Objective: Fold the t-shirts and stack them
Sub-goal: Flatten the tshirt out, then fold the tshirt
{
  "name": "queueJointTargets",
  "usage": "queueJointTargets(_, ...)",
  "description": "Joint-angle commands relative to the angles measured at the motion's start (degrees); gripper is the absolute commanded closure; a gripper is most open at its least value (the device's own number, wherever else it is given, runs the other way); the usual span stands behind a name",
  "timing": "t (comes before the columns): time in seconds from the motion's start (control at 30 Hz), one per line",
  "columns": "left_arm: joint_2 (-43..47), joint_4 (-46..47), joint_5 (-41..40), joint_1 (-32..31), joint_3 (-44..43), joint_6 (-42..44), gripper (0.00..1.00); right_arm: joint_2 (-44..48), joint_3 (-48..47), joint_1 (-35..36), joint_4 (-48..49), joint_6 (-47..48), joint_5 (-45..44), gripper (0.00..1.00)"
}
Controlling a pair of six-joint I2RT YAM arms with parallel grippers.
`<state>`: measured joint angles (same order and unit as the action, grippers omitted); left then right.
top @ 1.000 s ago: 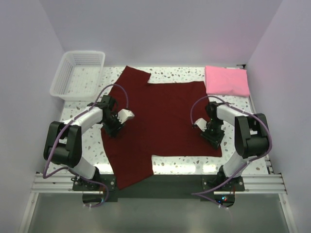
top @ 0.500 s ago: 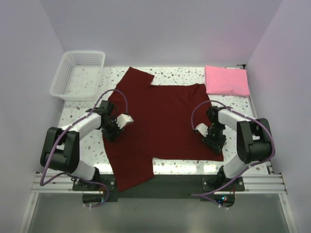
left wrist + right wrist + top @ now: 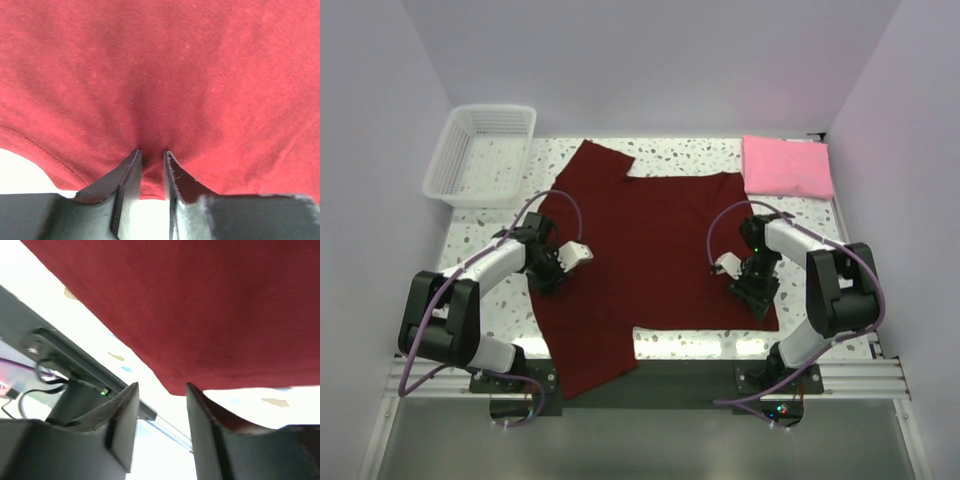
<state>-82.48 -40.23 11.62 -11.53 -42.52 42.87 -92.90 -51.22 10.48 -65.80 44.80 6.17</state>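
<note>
Across the desk [image 3: 690, 152]: I see the maroon shirt [image 3: 650, 245] spread flat over the middle, one sleeve toward the far edge and the other reaching past the near edge.
Far left corner: one white basket [image 3: 445, 170], apart from the cloth.
Far right corner: the pink shirt [image 3: 787, 166], folded to a rectangle, with one corner just beside the maroon shirt.
Left tool [image 3: 152, 154]: pressed nearly together, resting on the maroon cloth near the shirt's left edge.
Right tool [image 3: 161, 389]: spread, with the maroon hem's corner at its tips; not gripped, as far as I can judge.
Step, my judgement: finishing straightening the shirt flat and letting go. I'd want both tools free of the cloth before lifting, so the cloth doesn't drag skewed.
Count: two shirts, one basket, two tools.
</note>
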Motion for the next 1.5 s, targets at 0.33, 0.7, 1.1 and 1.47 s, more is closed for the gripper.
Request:
queueJointTargets(0.33,-8.74,3.65,11.41,0.98,-35.39,-9.37,0.49,-9.73,-41.48,-3.45,10.76,-14.11,6.67,0.45)
queueJointTargets(0.7,-23.16,14.82,13.17,0.98,-51.35,-22.74,0.48,-37.34,-70.23,-5.65,26.59,-28.27,-3.09,0.67)
queueJointTargets(1.1,-25.54,17.81,11.67,0.98,-50.02,-22.83,0.48,-47.72,-75.16,-6.70,33.55,-28.45,-9.60,0.69)
queueJointTargets(1.47,-26.86,18.61,12.29,0.98,-50.91,-23.98,0.48,-51.94,-78.06,-7.76,29.15,-30.82,-8.90,0.64)
